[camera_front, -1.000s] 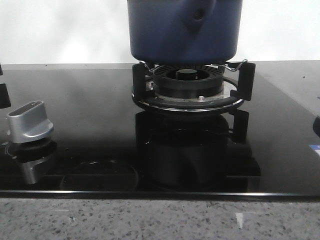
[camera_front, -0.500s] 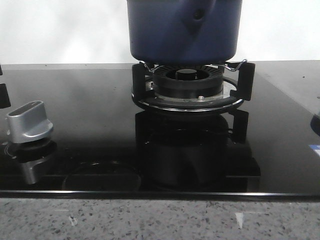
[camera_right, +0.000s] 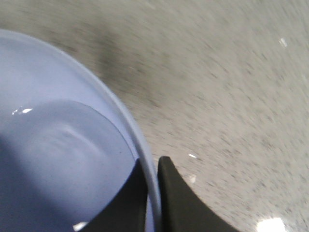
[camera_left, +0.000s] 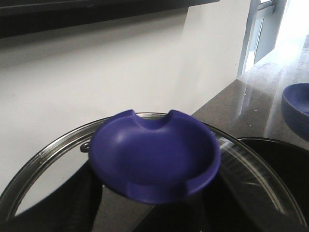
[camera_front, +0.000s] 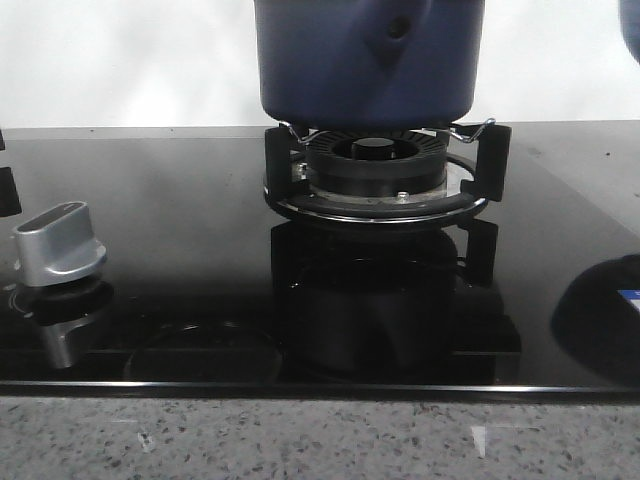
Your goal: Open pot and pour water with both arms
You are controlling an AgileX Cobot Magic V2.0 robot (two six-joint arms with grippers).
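Observation:
The dark blue pot stands on the burner at the middle back of the front view; its top is cut off. In the left wrist view, my left gripper is shut on the blue knob of a glass lid and holds the lid tilted in front of the white wall. In the right wrist view, my right gripper pinches the rim of a light blue bowl with water in it. The bowl shows as a blue sliver at the front view's top right edge. Neither arm shows in the front view.
The black burner ring with its prongs sits under the pot on the glossy black cooktop. A silver control knob is at the front left. Speckled stone counter runs along the front. The bowl's dark reflection lies at the right.
The bowl at the right edge has risen from cooktop level to the top right corner. Its dark reflection on the cooktop has grown. The pot has not moved.

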